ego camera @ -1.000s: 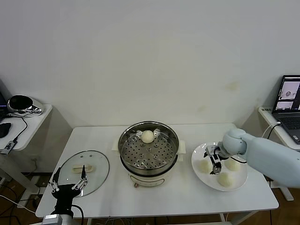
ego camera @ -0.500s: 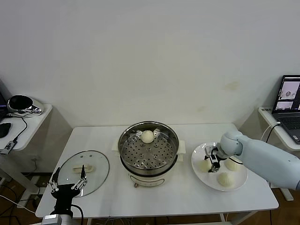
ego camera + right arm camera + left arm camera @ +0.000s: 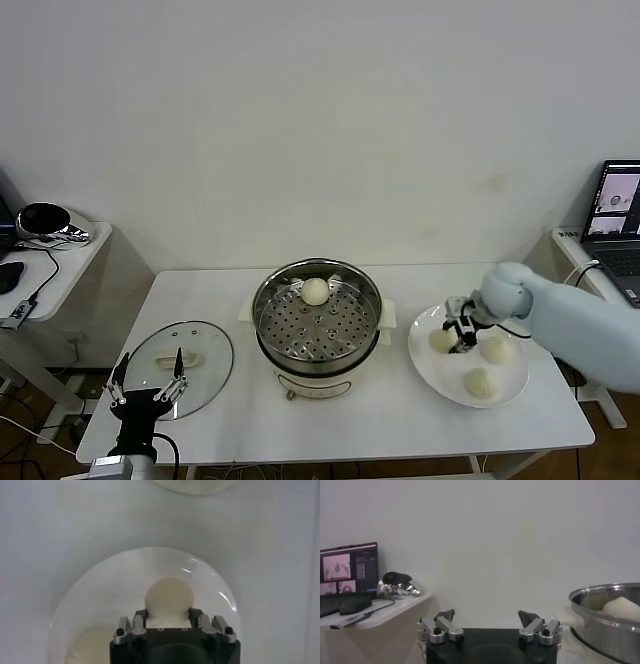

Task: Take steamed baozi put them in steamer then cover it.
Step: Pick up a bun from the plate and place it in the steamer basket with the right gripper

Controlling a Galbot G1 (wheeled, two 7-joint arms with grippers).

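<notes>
Right wrist view is showing the right hand (image 3: 168, 622) with its fingers clamped on either flank of one steamed baozi (image 3: 169, 596), the round bun sitting squarely between them over the white plate (image 3: 100, 595). Seen from the head view, this right hand (image 3: 459, 335) is gripping the bun (image 3: 442, 340) at the plate's steamer-side edge, while two more buns (image 3: 497, 349) (image 3: 481, 382) are resting apart from it on the plate (image 3: 432, 377), toward the robot's right. The steamer (image 3: 316, 318) is standing at the centre of the desk (image 3: 400, 425), just beside the plate and directly to the left of the hand; one bun (image 3: 315, 291) is already lying on the far part of its perforated tray, leaving most of the tray free. The relation governing the coming move is therefore a leftward one: the gripped bun, being round and without a long axis, probably needs only lifting clear of the steel rim and carrying across, and the right arm is by far the nearer to both plate and pot. The left hand (image 3: 147, 392) is hanging parked at the near left corner with its fingers (image 3: 445, 616) spread wide, holding nothing, just in front of the cover (image 3: 180, 356), which is lying flat on the desk to the steamer's left, handle upward.
</notes>
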